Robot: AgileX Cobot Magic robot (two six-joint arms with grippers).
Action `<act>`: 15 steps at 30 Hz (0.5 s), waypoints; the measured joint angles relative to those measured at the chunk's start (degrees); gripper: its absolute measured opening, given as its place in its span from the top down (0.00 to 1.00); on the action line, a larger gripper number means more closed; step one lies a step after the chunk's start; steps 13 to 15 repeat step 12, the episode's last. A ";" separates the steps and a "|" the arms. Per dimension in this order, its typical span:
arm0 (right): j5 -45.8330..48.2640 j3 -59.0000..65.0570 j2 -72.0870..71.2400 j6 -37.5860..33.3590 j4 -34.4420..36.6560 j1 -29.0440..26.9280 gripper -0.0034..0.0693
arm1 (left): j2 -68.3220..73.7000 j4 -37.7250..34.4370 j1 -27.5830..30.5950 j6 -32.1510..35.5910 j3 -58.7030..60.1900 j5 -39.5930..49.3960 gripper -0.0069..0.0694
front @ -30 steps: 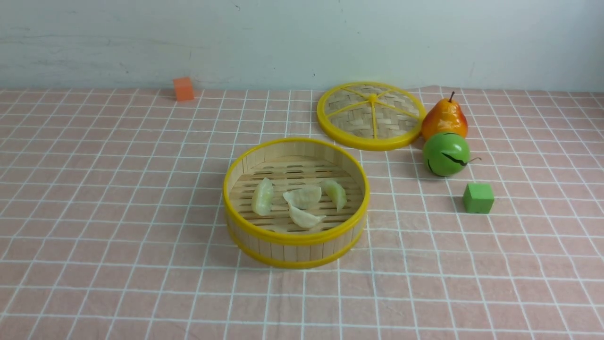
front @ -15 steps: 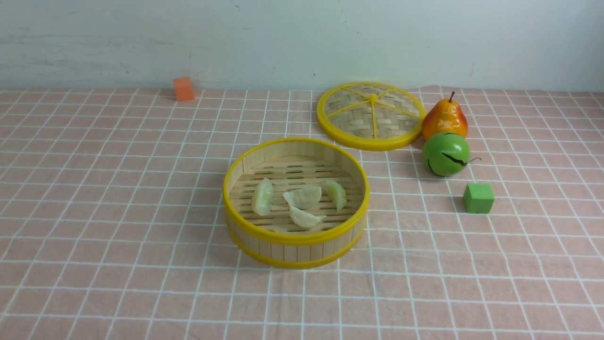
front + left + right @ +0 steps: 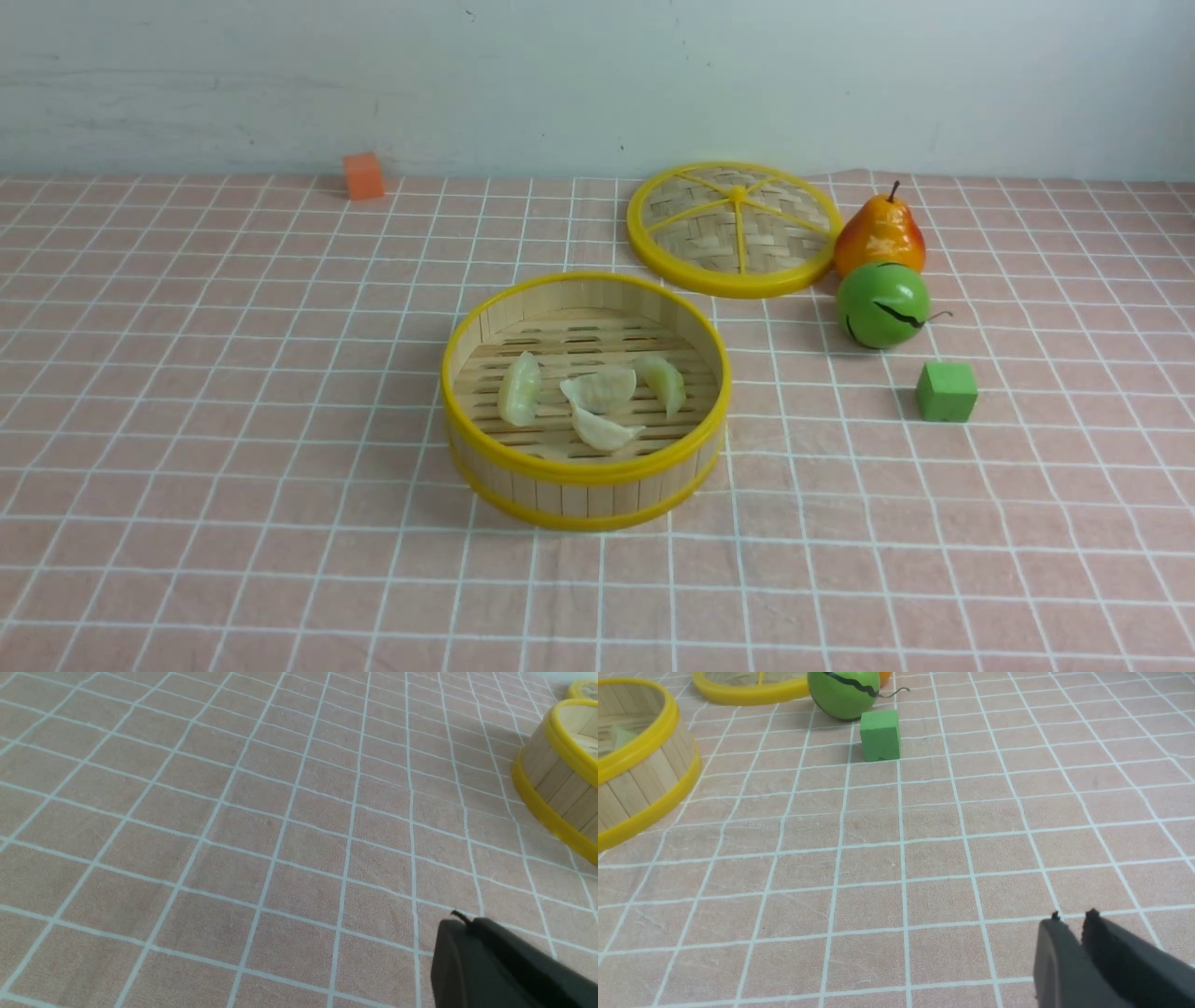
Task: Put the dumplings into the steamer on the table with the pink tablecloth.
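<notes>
steamer: your round bamboo steamer with yellow plastic rims [image 3: 585,467] sits mid-counter on the pale pink grid-lined tablecloth [image 3: 233,420].
dumplings: you see all four pale cream-green crescent dumplings [image 3: 597,397] lying on its slatted floor, the middle two touching.
left claw: your black left claw [image 3: 460,926] hangs low over bare cloth, tips pressed together, holding nothing.
right claw: your black right claw [image 3: 1071,921] shows a narrow slit between the tips, nothing in it.
nearby: the flat woven yellow-spoked lid [image 3: 733,229] lies behind the steamer; an orange-red pear [image 3: 879,233], a green ball [image 3: 882,303] and a green cube [image 3: 947,392] stand to the right; an orange cube [image 3: 362,175] by the wall.
</notes>
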 joint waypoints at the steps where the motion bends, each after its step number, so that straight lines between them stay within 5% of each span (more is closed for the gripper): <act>1: 0.00 0.00 0.00 0.00 0.00 0.00 0.84 | 0.00 0.00 0.00 0.00 0.00 0.00 0.93; 15: 0.00 0.00 0.00 0.00 0.00 0.00 0.82 | 0.00 0.00 0.00 0.00 0.00 0.00 0.92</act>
